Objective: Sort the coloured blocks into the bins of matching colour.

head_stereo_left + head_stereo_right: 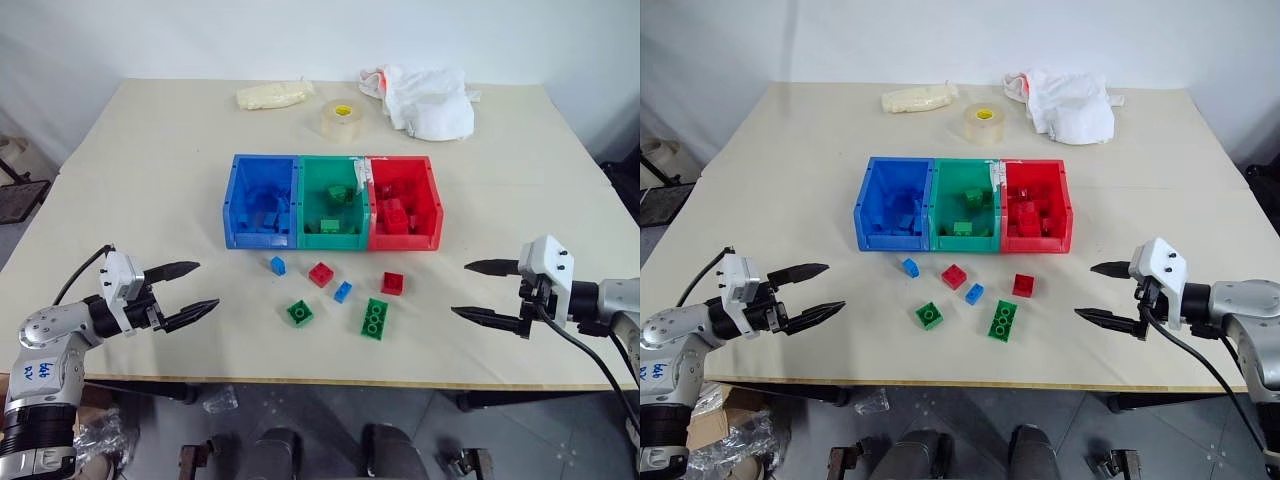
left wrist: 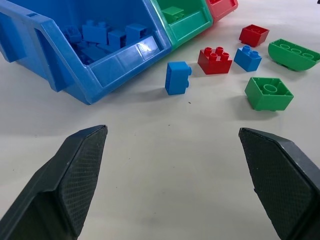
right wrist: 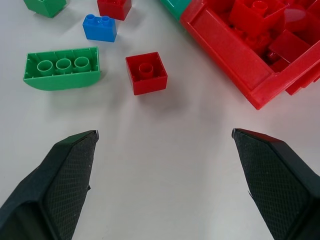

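Observation:
Three joined bins stand mid-table: blue bin [image 1: 262,170], green bin [image 1: 333,172], red bin [image 1: 402,168], each holding blocks of its own colour. In front of them lie loose blocks: a blue block [image 1: 278,265], a red block [image 1: 321,273], a second blue block [image 1: 343,292], a second red block [image 1: 393,283], a square green block [image 1: 300,312] and a longer green block [image 1: 375,319]. My left gripper [image 1: 190,290] hovers open at the front left, empty. My right gripper [image 1: 478,291] hovers open at the front right, empty.
At the back of the table sit a clear tape roll [image 1: 341,119], a crumpled white cloth [image 1: 425,97] and a pale yellowish bag [image 1: 273,95]. The table's front edge [image 1: 320,381] runs just below the grippers.

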{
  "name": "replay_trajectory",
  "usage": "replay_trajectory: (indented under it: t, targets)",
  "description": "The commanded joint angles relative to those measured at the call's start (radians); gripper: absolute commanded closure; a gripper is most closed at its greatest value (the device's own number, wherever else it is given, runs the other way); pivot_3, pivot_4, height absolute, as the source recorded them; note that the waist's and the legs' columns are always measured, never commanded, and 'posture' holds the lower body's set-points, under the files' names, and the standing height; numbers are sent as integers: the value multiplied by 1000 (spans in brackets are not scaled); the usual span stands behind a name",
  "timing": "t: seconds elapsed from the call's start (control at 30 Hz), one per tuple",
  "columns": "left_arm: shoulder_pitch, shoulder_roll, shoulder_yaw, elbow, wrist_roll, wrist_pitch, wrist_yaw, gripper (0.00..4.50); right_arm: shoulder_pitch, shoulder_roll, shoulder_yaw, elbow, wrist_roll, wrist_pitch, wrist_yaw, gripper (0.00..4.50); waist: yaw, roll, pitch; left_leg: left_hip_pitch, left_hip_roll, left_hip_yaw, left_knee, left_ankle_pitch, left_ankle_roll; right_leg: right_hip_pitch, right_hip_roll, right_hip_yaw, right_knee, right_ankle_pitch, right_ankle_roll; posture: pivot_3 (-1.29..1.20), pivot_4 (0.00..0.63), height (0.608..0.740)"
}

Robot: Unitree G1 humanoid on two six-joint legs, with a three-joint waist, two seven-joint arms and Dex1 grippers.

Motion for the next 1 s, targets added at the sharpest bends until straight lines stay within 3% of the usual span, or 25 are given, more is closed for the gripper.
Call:
replay_trajectory:
  t: [0.03,0.23,0.5,0.67,0.8,1.0]
  targets:
    - [-11,-3,8,-17,-18,1,2,14,-17,8,-2,-7,8,-11,-5,0,0,0,0,0,0,0,0,0,0,0,0,0,0,0,0,0,150,740]
    - [-35,-6,-1,-15,4,66,76,14,-42,-11,41,28,-51,31,-58,0,0,0,0,0,0,0,0,0,0,0,0,0,0,0,0,0,150,740]
    - [-34,-15,-14,14,-39,6,-81,14,98,-127,-84,111,-52,-20,31,0,5,0,0,0,0,0,0,0,0,0,0,-1,0,0,0,0,150,740]
    - [-31,-24,-9,24,-48,-19,-115,14,161,-161,-140,60,-35,-5,40,0,-1,0,0,0,0,1,0,0,0,0,0,-1,0,0,0,0,150,740]
    - [-30,-32,-8,26,-50,-27,-124,14,118,-141,-84,-30,-14,44,28,0,-5,0,0,0,2,2,0,0,0,0,1,-1,0,0,0,0,150,740]
    - [-22,-52,-1,9,-61,-44,-116,14,-111,-52,129,-24,-55,98,9,0,-2,0,0,0,2,1,1,0,0,0,0,-1,-1,0,0,0,150,740]
